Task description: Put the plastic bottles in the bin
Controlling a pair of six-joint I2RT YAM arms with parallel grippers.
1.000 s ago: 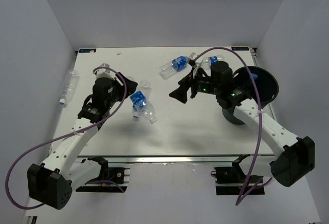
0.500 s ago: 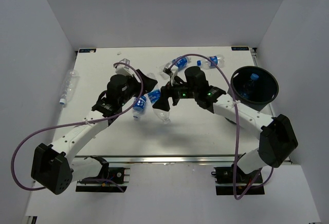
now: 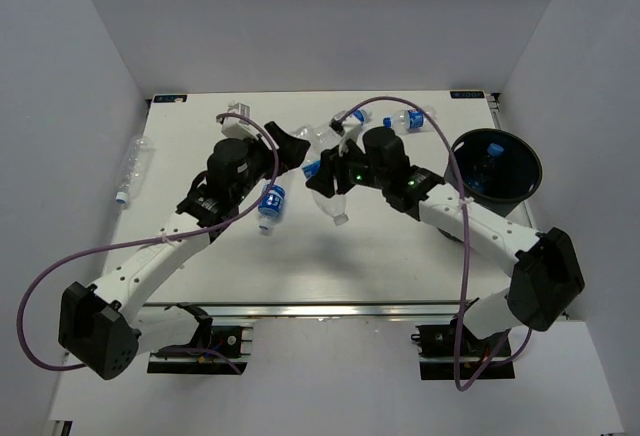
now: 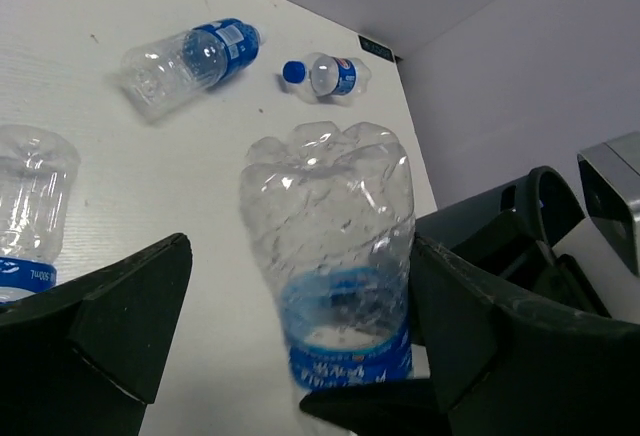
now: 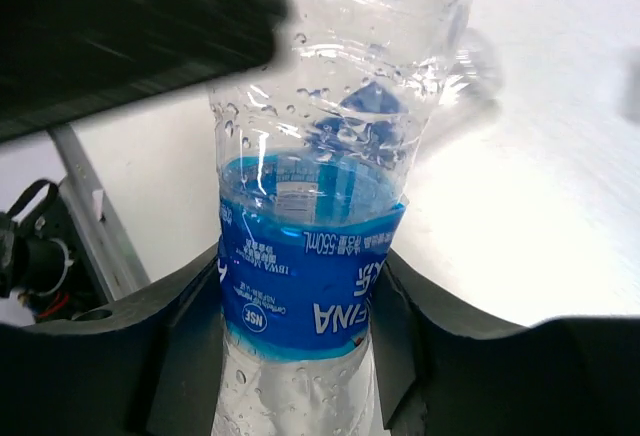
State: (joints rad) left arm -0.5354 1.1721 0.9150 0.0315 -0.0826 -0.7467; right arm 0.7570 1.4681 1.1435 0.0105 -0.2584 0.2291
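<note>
1. Right gripper point(image 5: 297, 291) – jaws narrowed onto the held bottle point(image 5: 305, 186), fingers point(image 5: 185, 341) pressed against the blue label on both sides. The grip is clear in the right wrist view.
2. Left gripper point(image 4: 300, 256) – jaws spread wide. The same bottle stands between them, its ribbed base towards the wrist camera. There is a clear gap on one side; on the other I cannot tell whether the finger touches.
3. From above, the held bottle is off the table point(image 3: 400, 256), above its middle and slanted, between the two wrists.
4. Loose bottle point(image 3: 270, 206) lies on the table just beside the left arm (label blue, cap pointing to the near edge).
5. Two far bottles lie near the back edge: one on its side point(image 4: 185, 51), one smaller-looking with a blue cap point(image 4: 325, 74). They are close to each other but apart.
6. Edge bottle point(image 3: 130, 168) lies along the table's left edge, well apart from both arms.
7. Bin point(image 3: 520, 184) is at the right side of the table, upright, with one binned bottle point(image 3: 488, 153) showing inside.
</note>
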